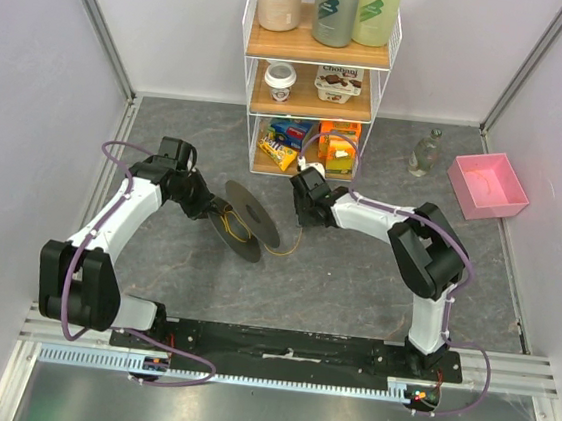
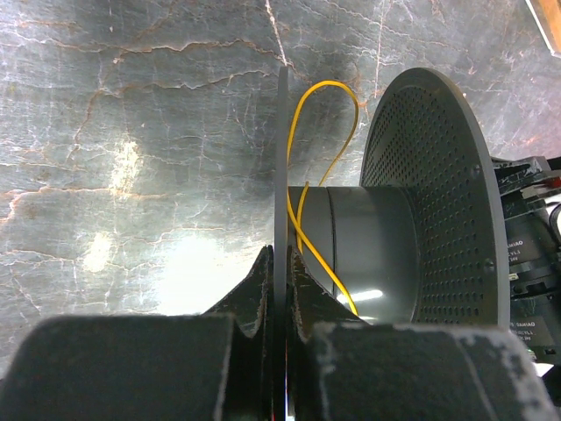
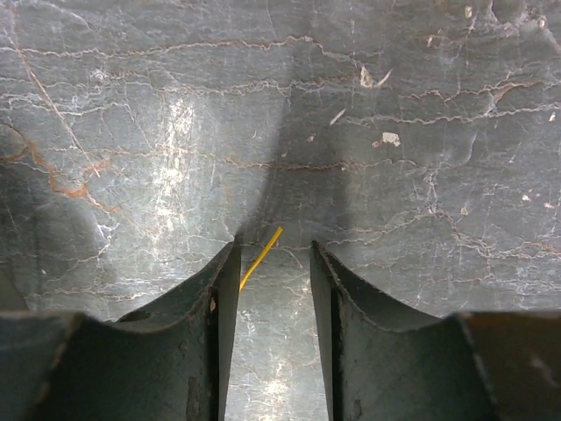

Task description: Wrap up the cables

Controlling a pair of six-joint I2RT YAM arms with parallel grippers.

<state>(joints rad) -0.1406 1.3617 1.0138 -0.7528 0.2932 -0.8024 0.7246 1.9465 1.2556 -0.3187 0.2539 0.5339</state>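
The thin yellow-orange cable (image 1: 230,233) lies in loose turns round the core of a dark grey spool (image 1: 252,222) and trails right across the table towards my right gripper. My left gripper (image 1: 211,208) is shut on the spool's thin near flange (image 2: 281,158), holding it on edge. In the left wrist view (image 2: 280,256) the cable (image 2: 308,105) loops above the core (image 2: 368,254), beside the perforated far flange (image 2: 438,193). My right gripper (image 1: 306,211) is open just above the table (image 3: 274,246). The cable's free end (image 3: 263,253) lies between its fingers, close to the left one, not gripped.
A white wire shelf (image 1: 318,54) with bottles, yoghurt cups and boxes stands at the back, just behind my right gripper. A small glass bottle (image 1: 426,153) and a pink tray (image 1: 488,185) sit at the back right. The table is grey marble.
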